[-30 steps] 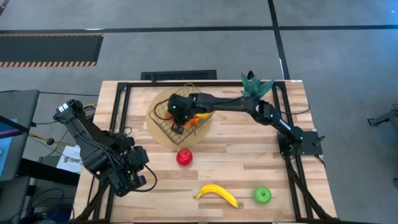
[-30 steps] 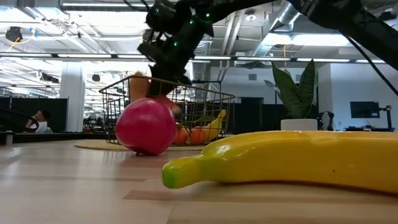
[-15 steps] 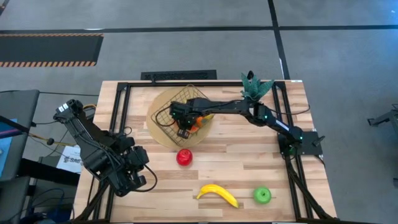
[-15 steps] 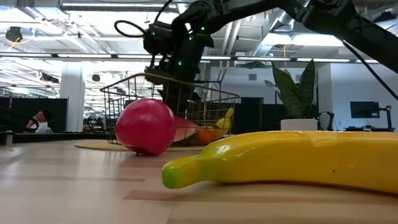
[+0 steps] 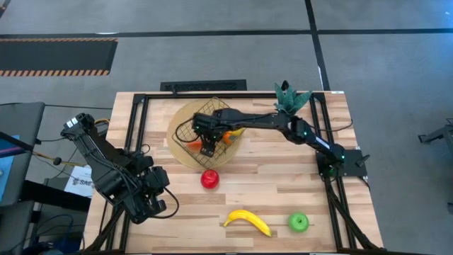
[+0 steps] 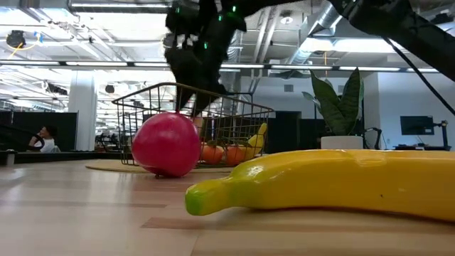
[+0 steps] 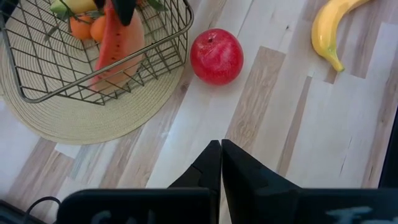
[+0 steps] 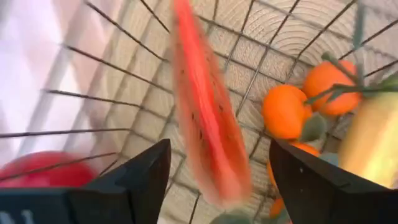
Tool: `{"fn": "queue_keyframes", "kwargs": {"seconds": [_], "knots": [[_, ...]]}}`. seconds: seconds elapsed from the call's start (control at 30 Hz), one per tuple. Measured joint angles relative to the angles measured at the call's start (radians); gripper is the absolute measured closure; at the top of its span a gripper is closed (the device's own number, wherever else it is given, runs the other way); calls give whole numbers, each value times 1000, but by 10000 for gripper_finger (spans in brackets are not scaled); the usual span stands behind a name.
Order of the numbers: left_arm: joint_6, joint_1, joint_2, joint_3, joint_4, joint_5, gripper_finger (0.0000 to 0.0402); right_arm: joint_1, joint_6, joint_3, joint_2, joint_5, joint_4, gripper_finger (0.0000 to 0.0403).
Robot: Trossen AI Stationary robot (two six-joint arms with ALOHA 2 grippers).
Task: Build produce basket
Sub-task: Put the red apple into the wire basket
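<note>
The wire basket stands on a round tan mat at the table's far middle. It holds several small orange pieces, a yellow banana and a red-orange slice that leans on the basket's near wall. My right gripper hangs open just above the slice, a finger on either side and clear of it. A red apple, a second banana and a green apple lie on the table. My left gripper waits shut at the near left.
A potted plant stands at the far right corner. A dark frame runs around the table's edges. Bare wood lies between the red apple and the near edge, apart from the banana and the green apple.
My right gripper dipped into the basket with the red-orange slice, then opened and let it go. The slice now lies loose against the basket's near wall. The gripper is about level with the basket's rim.
</note>
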Motion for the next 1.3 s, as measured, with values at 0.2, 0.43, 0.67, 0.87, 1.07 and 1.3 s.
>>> {"fn": "queue_keyframes", "kwargs": {"seconds": [0.2,0.43,0.67,0.87,1.07,1.3], "knots": [[2,0,0,0,-4,-1,401,31,45,29,-73,-1,-45,114],[73,0,0,0,-1,-2,402,150,142,32,-253,111,-189,117],[269,23,0,-89,117,38,402,385,424,33,-362,396,-381,117],[401,80,0,-297,434,117,401,601,781,29,-349,614,-444,117],[399,183,1,-454,616,13,402,720,1127,25,-239,713,-497,117],[502,263,6,-508,727,146,402,723,1374,24,-74,646,-505,176]]}}
